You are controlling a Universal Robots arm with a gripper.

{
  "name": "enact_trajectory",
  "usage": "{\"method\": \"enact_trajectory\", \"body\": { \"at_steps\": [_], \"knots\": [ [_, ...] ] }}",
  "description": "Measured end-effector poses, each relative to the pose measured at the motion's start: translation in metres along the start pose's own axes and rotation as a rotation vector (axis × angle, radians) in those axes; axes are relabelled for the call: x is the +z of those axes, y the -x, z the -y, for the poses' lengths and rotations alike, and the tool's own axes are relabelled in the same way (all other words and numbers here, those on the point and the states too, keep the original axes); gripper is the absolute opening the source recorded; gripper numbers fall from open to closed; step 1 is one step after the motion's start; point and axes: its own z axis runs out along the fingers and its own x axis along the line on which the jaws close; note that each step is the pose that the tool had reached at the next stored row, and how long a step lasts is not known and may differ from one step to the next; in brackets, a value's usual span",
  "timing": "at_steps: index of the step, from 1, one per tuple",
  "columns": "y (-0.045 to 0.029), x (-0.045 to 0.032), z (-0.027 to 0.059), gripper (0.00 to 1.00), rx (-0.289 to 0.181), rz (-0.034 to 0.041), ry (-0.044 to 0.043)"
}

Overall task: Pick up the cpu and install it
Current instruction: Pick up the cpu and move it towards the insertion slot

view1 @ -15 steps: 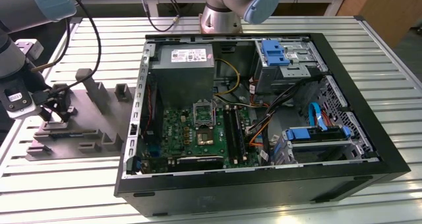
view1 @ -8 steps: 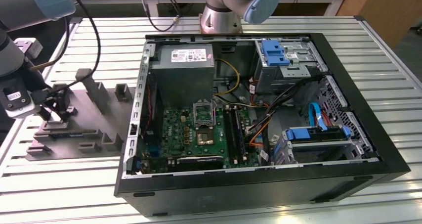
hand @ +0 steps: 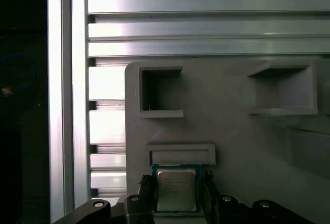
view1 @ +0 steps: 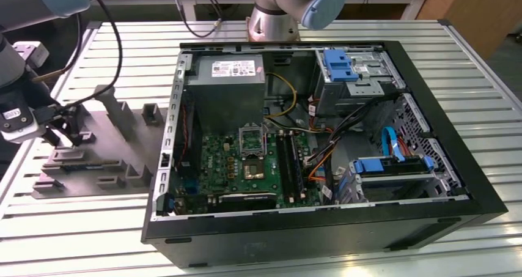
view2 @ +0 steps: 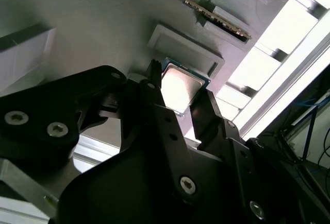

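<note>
On the grey tray [view1: 114,144] at the exterior view's left, the gripper [view1: 69,141] is clasping the cpu [hand: 176,189]. In the first wrist view its fingers [hand: 146,189] are pressing narrowly against the chip's two opposite edges, just beside a raised ledge [hand: 181,153].

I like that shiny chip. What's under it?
The grey tray lies under the chip, which the claw grips. The chip's underside and the tray spot right below it are covered.
</note>
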Motion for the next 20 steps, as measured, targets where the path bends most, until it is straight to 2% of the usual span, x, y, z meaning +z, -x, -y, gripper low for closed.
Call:
{"method": "enact_trajectory", "body": {
  "at_steps": [2,20],
  "knots": [
    [0.0,-0.0024,-0.0001,0.47,0.0,0.0,0.0],
    [-0.0006,-0.0062,-0.0001,0.47,0.0,0.0001,0.0001]
  ]
}}
